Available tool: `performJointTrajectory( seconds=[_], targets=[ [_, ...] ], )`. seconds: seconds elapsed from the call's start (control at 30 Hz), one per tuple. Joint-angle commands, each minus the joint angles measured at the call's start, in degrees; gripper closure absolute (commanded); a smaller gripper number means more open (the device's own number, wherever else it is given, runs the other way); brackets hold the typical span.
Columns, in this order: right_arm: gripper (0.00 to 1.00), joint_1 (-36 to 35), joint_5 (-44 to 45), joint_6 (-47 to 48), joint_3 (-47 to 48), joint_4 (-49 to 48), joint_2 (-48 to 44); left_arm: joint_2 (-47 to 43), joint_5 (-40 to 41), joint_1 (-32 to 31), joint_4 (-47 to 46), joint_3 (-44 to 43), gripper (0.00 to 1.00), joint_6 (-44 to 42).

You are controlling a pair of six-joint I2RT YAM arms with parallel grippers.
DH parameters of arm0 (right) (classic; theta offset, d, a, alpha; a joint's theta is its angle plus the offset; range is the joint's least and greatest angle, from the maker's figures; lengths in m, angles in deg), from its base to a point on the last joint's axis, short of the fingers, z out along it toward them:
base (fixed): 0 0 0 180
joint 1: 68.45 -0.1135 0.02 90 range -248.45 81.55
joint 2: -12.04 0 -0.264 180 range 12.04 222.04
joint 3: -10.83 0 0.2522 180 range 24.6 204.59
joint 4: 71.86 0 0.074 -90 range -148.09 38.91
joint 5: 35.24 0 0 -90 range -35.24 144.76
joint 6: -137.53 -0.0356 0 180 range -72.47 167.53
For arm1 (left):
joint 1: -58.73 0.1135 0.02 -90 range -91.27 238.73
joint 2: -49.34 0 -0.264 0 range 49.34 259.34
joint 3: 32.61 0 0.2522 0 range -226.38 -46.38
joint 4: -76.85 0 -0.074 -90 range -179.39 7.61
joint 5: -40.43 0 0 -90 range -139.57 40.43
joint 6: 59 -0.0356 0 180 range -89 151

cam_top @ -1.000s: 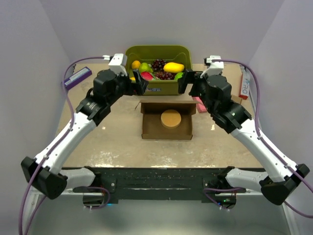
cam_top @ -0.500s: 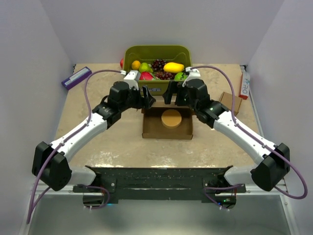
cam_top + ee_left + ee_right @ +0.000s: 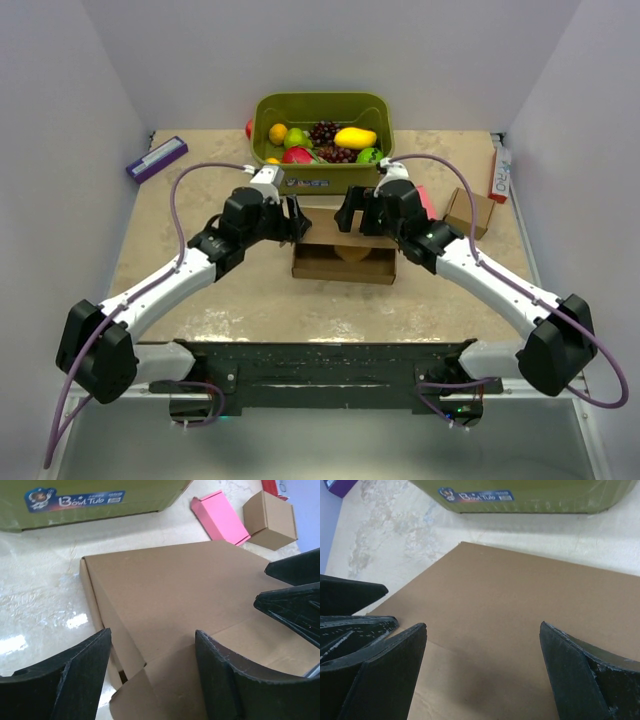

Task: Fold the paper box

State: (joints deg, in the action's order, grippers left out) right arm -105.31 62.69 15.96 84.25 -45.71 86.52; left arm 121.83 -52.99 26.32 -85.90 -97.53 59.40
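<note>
Now both grippers hang open over the paper box (image 3: 343,264).

Centrally placed on the table (image 3: 230,290), the box sits just in front of the green fruit tub (image 3: 322,180), its broad lid panel slanting over the base. The left gripper (image 3: 152,635) and the right gripper (image 3: 482,626) are close together above the lid's far part. The left one's jaws stand moderately apart over the lid's left corner, where a side flap shows beneath, and clasp nothing. The right one's jaws are spread wide over the plain lid panel, also empty. Whether any fingertip touches the cardboard, I cannot tell. A pink block (image 3: 220,517) and a small cardboard box (image 3: 270,512) lie beyond the lid's right corner.
</note>
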Motion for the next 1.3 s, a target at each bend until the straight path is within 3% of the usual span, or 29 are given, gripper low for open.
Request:
performJointTrajectory(
  seconds=[0.0,0.5,1.27],
  targets=[
    [0.02,-0.14,-1.15,-2.18,-2.52,-1.75,-2.14,-2.09,2.63,-0.2,-1.55,2.11,0.29,0.07],
    [0.02,-0.05,-2.39,-5.87,-9.38,-3.41,-2.23,-3.23,5.53,-0.29,-1.9,10.89,0.32,0.16],
    [0.02,-0.14,-3.0,-8.24,-16.33,-5.61,-1.79,-0.16,5.88,-0.21,-6.91,17.49,0.33,1.13]
  ],
)
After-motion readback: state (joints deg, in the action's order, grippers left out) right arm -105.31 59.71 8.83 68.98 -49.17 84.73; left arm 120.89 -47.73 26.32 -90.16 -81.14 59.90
